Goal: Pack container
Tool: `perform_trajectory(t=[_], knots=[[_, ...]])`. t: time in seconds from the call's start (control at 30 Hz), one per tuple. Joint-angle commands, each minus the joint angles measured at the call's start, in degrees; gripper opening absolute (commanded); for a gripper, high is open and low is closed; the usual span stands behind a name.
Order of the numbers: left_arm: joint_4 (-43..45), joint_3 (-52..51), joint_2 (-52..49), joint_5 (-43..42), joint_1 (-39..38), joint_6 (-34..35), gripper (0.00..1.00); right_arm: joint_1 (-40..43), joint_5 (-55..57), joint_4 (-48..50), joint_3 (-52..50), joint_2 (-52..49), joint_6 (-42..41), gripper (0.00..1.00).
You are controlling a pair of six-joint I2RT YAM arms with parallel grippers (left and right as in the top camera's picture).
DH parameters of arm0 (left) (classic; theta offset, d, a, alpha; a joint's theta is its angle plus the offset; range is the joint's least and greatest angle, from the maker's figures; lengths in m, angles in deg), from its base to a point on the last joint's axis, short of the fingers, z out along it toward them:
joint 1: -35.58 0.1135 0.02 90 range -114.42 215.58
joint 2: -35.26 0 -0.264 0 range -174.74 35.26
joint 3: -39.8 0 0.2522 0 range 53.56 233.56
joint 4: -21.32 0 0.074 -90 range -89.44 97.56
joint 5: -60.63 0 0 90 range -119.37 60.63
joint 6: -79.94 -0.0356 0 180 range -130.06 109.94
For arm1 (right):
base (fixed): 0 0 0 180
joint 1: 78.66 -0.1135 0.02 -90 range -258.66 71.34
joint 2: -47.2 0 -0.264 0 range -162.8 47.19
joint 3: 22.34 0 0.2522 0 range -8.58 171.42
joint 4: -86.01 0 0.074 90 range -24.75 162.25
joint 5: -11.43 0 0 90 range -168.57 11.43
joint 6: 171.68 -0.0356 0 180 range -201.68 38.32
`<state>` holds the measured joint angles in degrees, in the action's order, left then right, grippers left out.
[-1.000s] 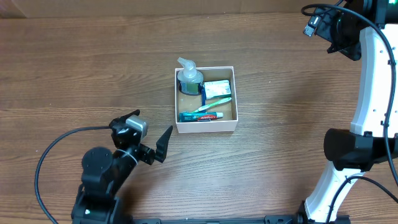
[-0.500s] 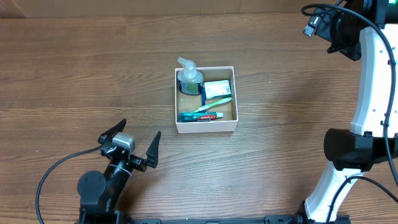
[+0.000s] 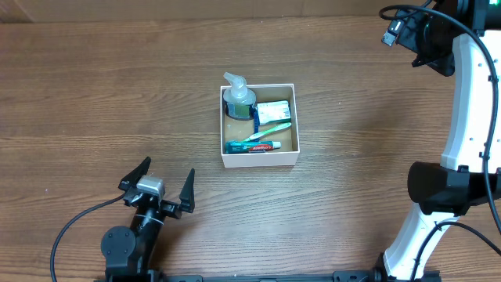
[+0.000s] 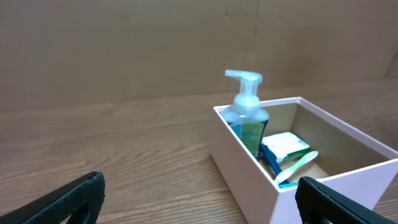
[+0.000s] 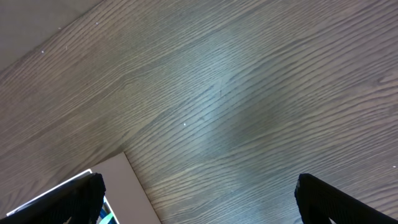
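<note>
The container (image 3: 260,159) is a square white box with a brown floor in the middle of the table. It holds a pump soap bottle (image 3: 239,99), a green-and-white packet (image 3: 273,111), a green toothbrush (image 3: 270,131) and a toothpaste tube (image 3: 253,146). My left gripper (image 3: 166,176) is open and empty, near the front edge, left of and in front of the box. In the left wrist view its jaws (image 4: 199,202) are wide apart, with the container (image 4: 242,165) and bottle (image 4: 247,115) ahead to the right. My right gripper (image 5: 199,199) is open and empty, high over bare table, with the container's corner (image 5: 127,186) at lower left.
The right arm (image 3: 470,102) stands along the right side, with its wrist (image 3: 423,39) at the far right. The left arm's cable (image 3: 63,235) loops at the front left. Brown wood table surrounds the box on all sides.
My left gripper has drawn back from the box toward the front edge and to the left, staying open. The box, its contents and the right arm have not moved.
</note>
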<state>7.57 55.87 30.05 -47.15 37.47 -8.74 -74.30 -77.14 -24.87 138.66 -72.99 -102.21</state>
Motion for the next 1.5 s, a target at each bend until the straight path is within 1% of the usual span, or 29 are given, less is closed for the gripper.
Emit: perform_trajectory(t=[0.0,0.17,0.33,1.47], knots=[[-0.42,-2.05,2.82,2.19,0.46,0.31,1.0,-0.2,-0.22,0.13,-0.02,0.59,0.39,1.0],[-1.46,-2.03,4.52,6.03,0.46,0.35,1.0,-0.2,-0.22,0.13,-0.02,0.59,0.37,1.0],[-3.43,-2.03,5.05,7.74,0.35,0.33,1.0,-0.2,-0.22,0.13,-0.02,0.59,0.37,1.0],[-3.56,-2.03,5.01,7.87,0.35,0.15,1.0,-0.2,-0.22,0.13,-0.02,0.59,0.39,1.0]])
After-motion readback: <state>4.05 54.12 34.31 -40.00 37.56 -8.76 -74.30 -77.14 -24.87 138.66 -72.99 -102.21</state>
